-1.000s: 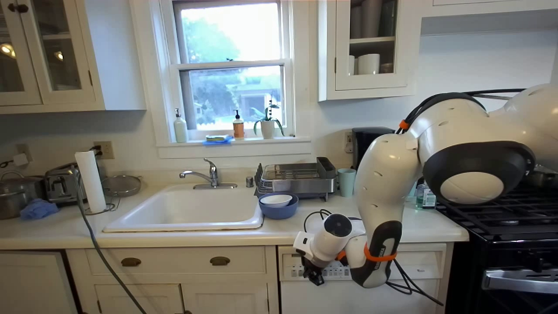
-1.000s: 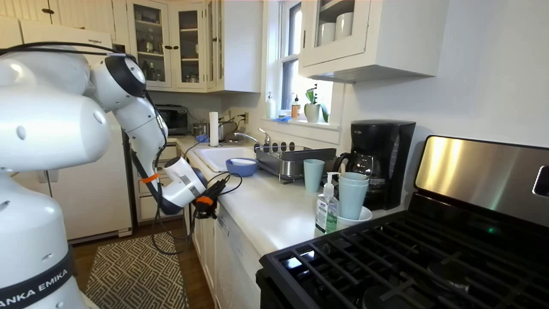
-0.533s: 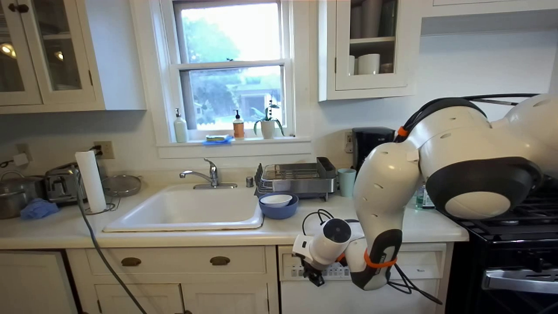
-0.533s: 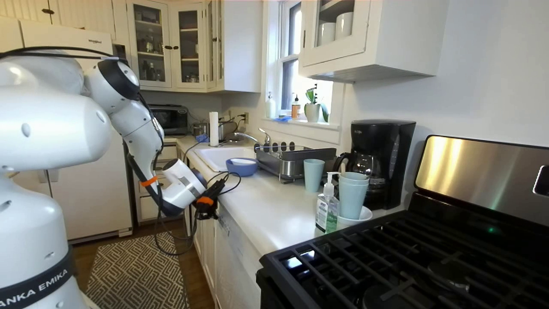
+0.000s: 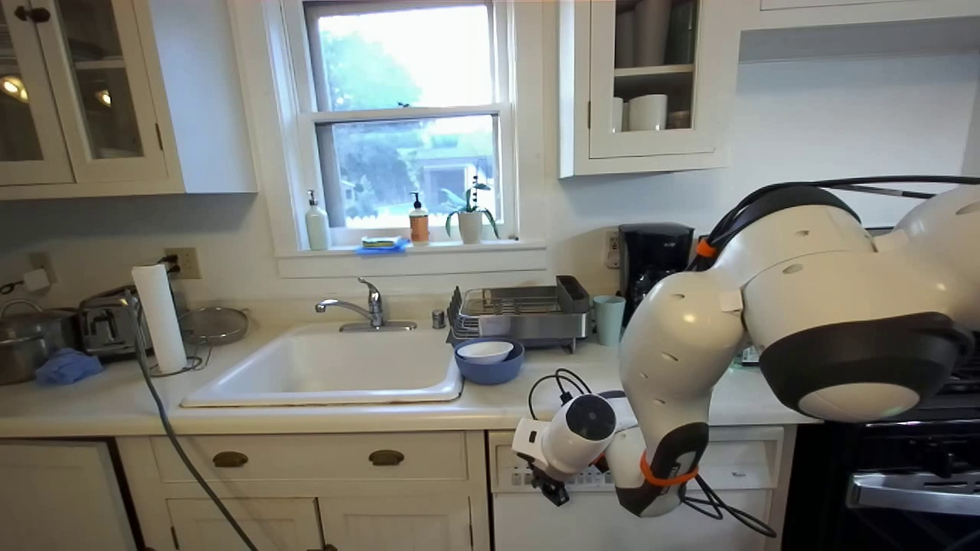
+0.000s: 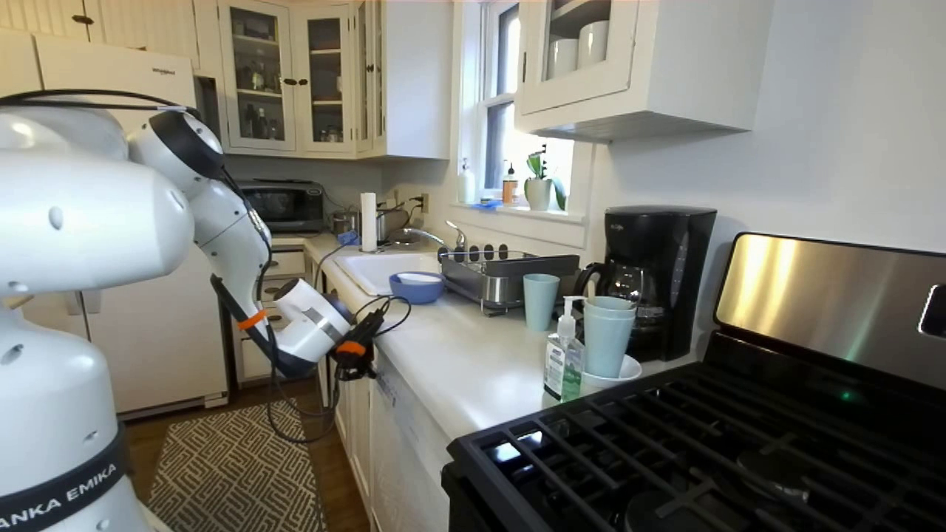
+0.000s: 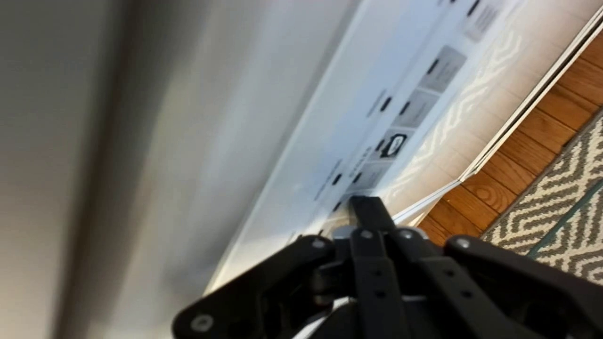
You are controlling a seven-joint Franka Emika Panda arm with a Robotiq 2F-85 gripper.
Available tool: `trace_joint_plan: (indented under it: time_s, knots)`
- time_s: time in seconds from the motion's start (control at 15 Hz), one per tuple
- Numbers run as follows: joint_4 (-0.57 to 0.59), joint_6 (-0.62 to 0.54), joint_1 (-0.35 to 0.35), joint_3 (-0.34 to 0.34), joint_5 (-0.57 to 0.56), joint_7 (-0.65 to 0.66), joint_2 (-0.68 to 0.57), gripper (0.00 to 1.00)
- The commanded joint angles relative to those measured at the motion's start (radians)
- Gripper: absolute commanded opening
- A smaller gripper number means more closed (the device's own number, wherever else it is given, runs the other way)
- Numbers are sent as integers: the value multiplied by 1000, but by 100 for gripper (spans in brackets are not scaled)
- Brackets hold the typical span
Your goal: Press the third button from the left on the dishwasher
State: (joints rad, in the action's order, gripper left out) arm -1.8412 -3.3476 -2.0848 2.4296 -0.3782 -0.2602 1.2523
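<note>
The white dishwasher (image 5: 628, 528) is under the counter and shows in both exterior views (image 6: 403, 451). Its control panel has a row of grey buttons (image 5: 593, 480), seen close in the wrist view (image 7: 419, 108). My gripper (image 5: 557, 499) is in front of the panel's left part, pointing down at a slant; it also shows at the counter edge (image 6: 363, 372). In the wrist view its fingertips (image 7: 367, 200) are together with nothing between them, over the lower part of the row, partly covering a button. The row's near end is hidden behind the gripper. I cannot tell whether the tip touches.
The countertop edge (image 5: 429, 422) overhangs just above the gripper. A blue bowl (image 5: 490, 373) with a white bowl in it and a dish rack (image 5: 528, 317) stand on the counter. The black stove (image 6: 709, 443) is beside the dishwasher. Cables loop below the arm.
The arm's upper links have lowered and drawn back from the counter. The wrist and gripper have sunk slightly, staying in front of the panel. Kitchen objects have not moved.
</note>
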Motion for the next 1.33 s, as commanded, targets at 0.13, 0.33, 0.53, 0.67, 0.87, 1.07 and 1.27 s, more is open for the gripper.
trace_joint_plan:
  time_s: [0.13, 0.33, 0.53, 0.67, 0.87, 1.07, 1.27]
  knots:
    - [81, 70, 36, -87, 60, 47, 118, 1]
    - [82, 107, 60, -104, 76, 61, 130, 1]
    - [90, 139, 77, -118, 89, 66, 142, 1]
    - [91, 163, 90, -128, 96, 71, 146, 2]
    - [90, 194, 98, -132, 105, 74, 140, 1]
    - [95, 214, 105, -141, 109, 72, 142, 2]
    - [103, 214, 118, -166, 104, 66, 159, 1]
